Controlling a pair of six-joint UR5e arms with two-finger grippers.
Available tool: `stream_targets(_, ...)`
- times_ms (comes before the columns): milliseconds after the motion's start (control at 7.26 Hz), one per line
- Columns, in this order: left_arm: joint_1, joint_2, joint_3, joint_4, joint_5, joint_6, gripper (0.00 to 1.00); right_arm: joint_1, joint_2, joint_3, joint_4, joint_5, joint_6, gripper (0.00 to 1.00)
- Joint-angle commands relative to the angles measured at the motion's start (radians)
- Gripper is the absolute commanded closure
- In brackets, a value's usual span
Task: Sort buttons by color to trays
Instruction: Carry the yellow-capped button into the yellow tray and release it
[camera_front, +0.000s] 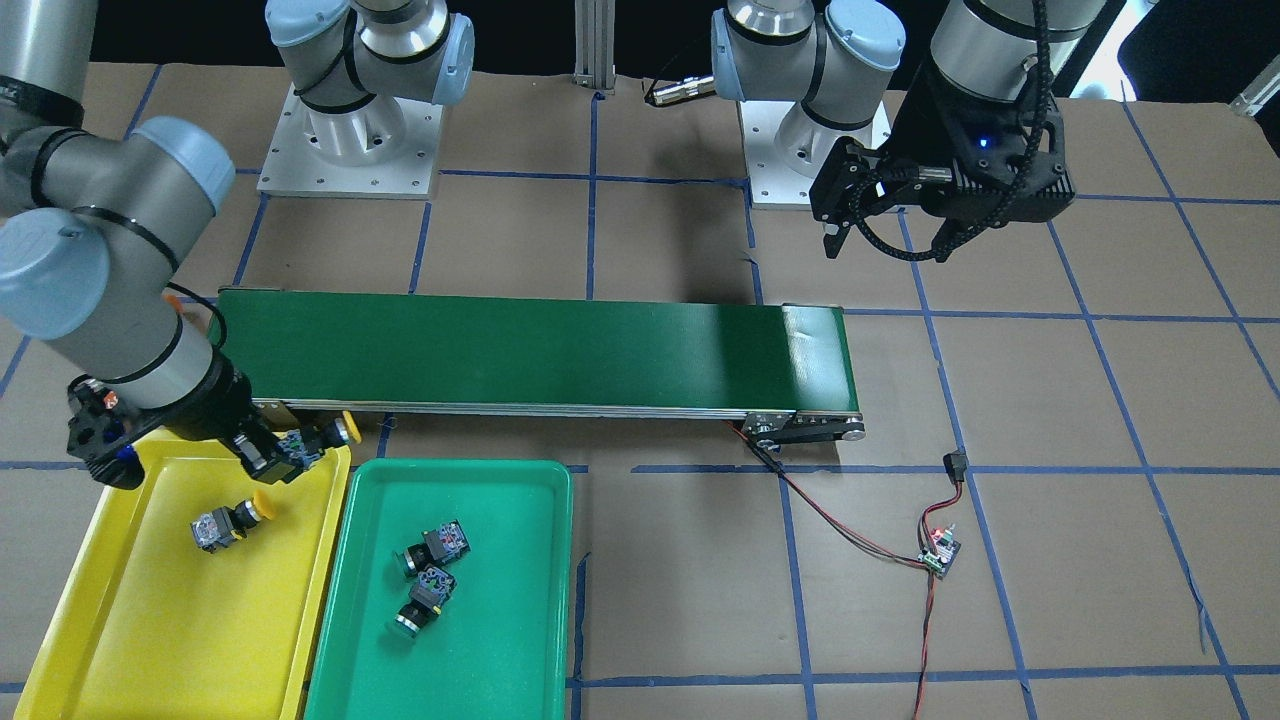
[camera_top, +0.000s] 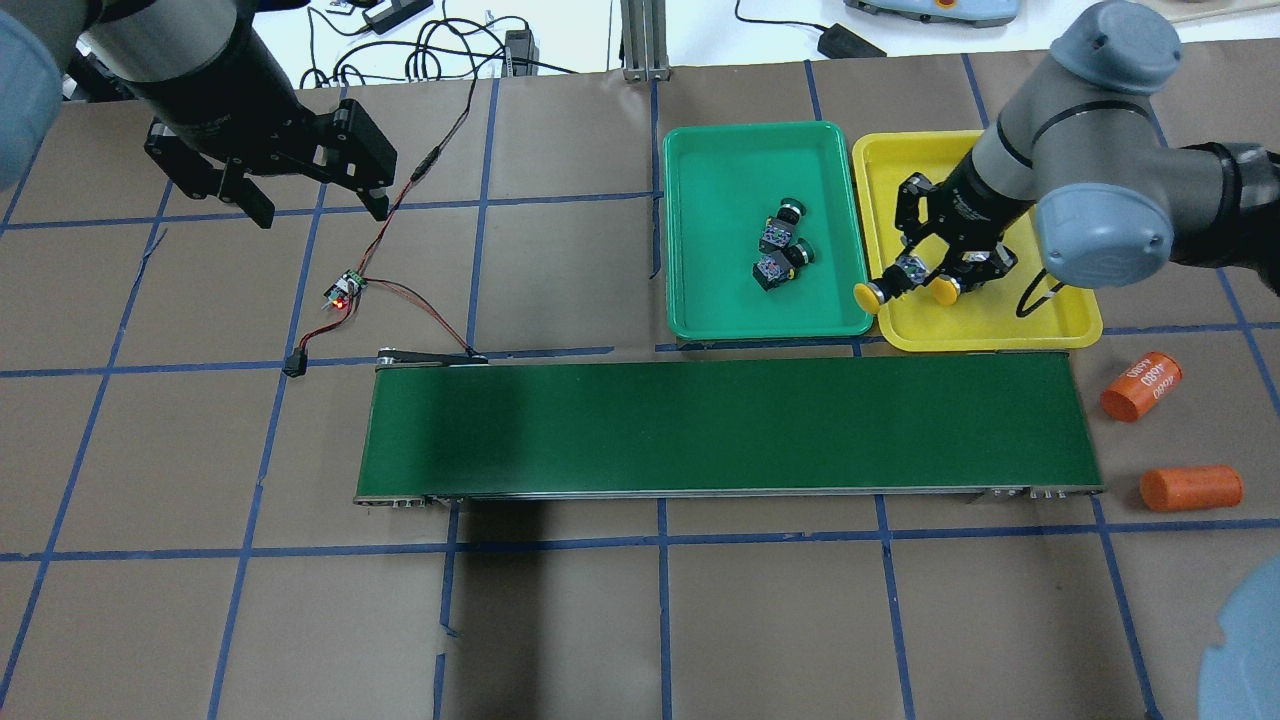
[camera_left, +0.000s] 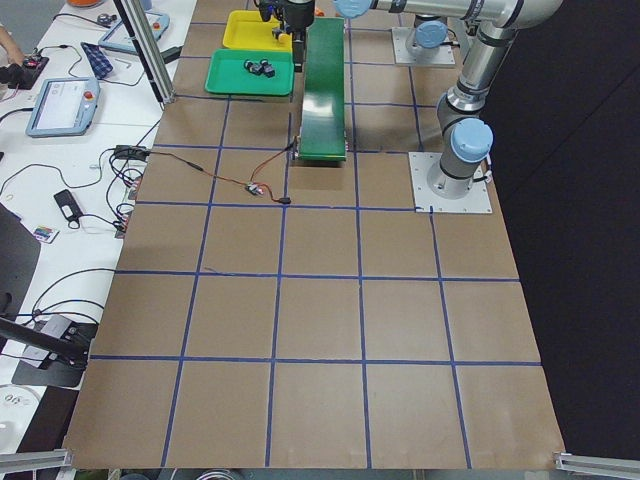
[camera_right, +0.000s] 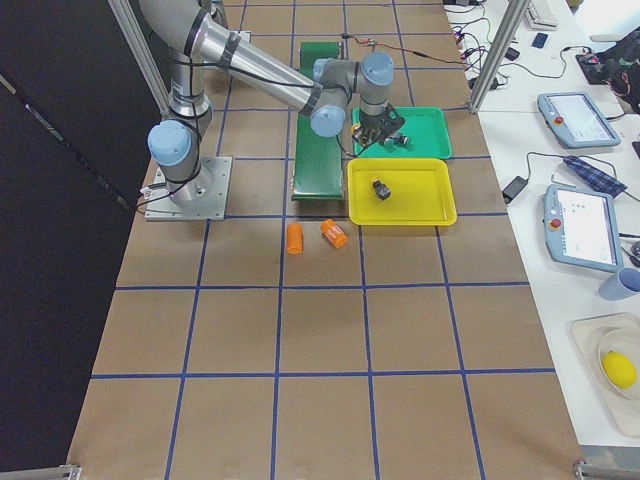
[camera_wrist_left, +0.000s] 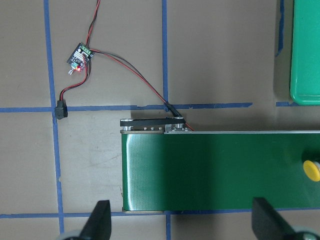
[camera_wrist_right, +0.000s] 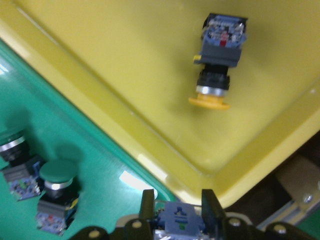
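My right gripper (camera_front: 285, 452) is shut on a yellow button (camera_top: 890, 283) and holds it over the corner of the yellow tray (camera_top: 1000, 330) nearest the belt. In the right wrist view the button's body (camera_wrist_right: 177, 217) sits between the fingers. A second yellow button (camera_front: 232, 520) lies on its side in the yellow tray (camera_front: 180, 630). Two green buttons (camera_top: 780, 228) (camera_top: 780, 266) lie close together in the green tray (camera_top: 760, 130). My left gripper (camera_top: 315, 205) is open and empty, high above the table near the belt's other end.
The long dark-green conveyor belt (camera_top: 730, 425) runs along the trays' near side. Two orange cylinders (camera_top: 1140, 386) (camera_top: 1192, 487) lie past its right end. A small circuit board (camera_top: 345, 290) with red and black wires lies near its left end. A yellow round spot (camera_wrist_left: 312, 170) shows on the belt in the left wrist view.
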Motion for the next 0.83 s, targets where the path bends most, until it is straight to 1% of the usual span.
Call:
stream_targets(0,0.000,0.000,-0.002,0.000,0.001,0.000,0.00,-0.039,-0.025,-0.018,0.020,0.000,-0.038,0.00)
stream_targets(138,0.000,-0.001,-0.002,0.001,-0.001,-0.002,0.00,-0.036,-0.093,-0.023,0.116,-0.002,-0.047,0.00)
stream_targets(413,-0.002,0.000,-0.002,0.001,-0.001,-0.002,0.00,-0.007,-0.266,-0.024,0.271,-0.003,-0.105,0.00)
stream_targets(551,-0.002,0.000,-0.002,0.001,0.001,0.000,0.00,0.049,-0.323,-0.024,0.342,-0.073,-0.159,0.00)
stream_targets(689,-0.002,0.000,-0.002,0.001,-0.001,-0.002,0.00,0.121,-0.351,-0.020,0.365,-0.198,-0.295,0.00)
